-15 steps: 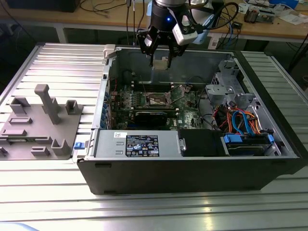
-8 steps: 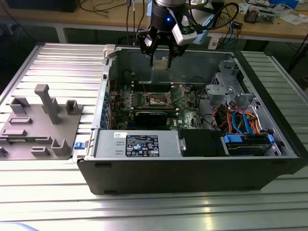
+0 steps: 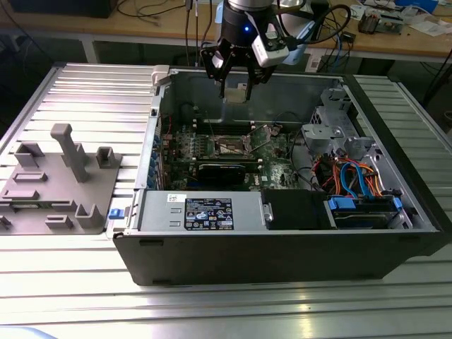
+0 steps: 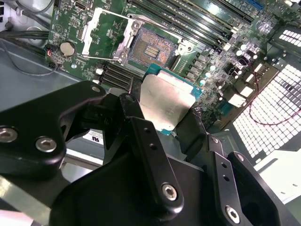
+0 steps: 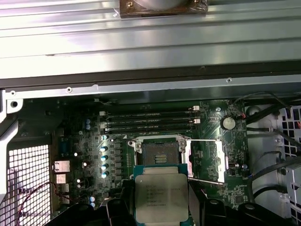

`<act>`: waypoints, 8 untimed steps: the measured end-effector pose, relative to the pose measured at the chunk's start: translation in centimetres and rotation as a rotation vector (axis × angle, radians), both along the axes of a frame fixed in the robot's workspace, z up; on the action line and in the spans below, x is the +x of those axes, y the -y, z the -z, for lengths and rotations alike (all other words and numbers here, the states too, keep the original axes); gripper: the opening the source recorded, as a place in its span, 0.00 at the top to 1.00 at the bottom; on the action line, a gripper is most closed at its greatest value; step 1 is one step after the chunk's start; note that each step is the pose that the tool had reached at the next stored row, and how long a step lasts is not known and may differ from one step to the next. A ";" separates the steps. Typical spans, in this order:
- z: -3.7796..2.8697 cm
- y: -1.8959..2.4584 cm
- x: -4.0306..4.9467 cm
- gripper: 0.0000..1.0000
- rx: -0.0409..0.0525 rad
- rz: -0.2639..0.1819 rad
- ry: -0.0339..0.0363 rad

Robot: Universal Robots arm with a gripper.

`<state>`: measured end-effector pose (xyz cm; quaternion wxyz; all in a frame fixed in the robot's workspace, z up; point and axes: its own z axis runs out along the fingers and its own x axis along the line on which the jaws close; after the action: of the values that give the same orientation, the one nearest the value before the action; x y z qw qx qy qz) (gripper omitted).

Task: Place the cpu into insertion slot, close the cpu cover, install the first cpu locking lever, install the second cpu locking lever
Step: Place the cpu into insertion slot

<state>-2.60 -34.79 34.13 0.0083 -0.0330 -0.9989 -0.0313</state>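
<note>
Up over the open computer case (image 3: 282,261), that's where the cpu (image 5: 161,200) is right now: pinched in my claw (image 5: 161,209), hanging clear of the green board (image 5: 80,141) and touching nothing but me. Beyond one edge of it, down on the board, sits the insertion slot (image 5: 160,154), its contact field bare and a grey metal rim all round.

Room to move looks good. The cpu cover (image 5: 220,162) stands tipped up and off to one side of the slot, and the thin wire locking levers (image 5: 204,140) are out with it, so nothing lies across the opening. Memory slots (image 5: 148,120) run along another side of the slot, close to its rim.

In the exterior view I'm hovering high near the case's far wall, with the slot well below. A long black card (image 3: 222,171) lies just on the slot's near side, and a tangle of cables (image 3: 353,176) sits well off toward the exterior view's right.

My claw is closed to the chip's width, no wider, with fingers (image 4: 190,134) clamped on two opposite edges, as both wrist views show. The chip itself is square, with a dull silver lid, faint print and stepped shoulders. A teal-green border peeks out around the lid.
</note>
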 end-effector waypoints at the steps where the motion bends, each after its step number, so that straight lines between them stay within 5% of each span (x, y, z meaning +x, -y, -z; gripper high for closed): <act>1: 0.00 0.00 0.00 0.45 0.0000 0.001 0.0000; 8: 0.03 0.00 0.00 0.45 0.0000 0.018 0.0000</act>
<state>-2.60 -34.79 34.10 0.0080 -0.0419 -0.9986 -0.0314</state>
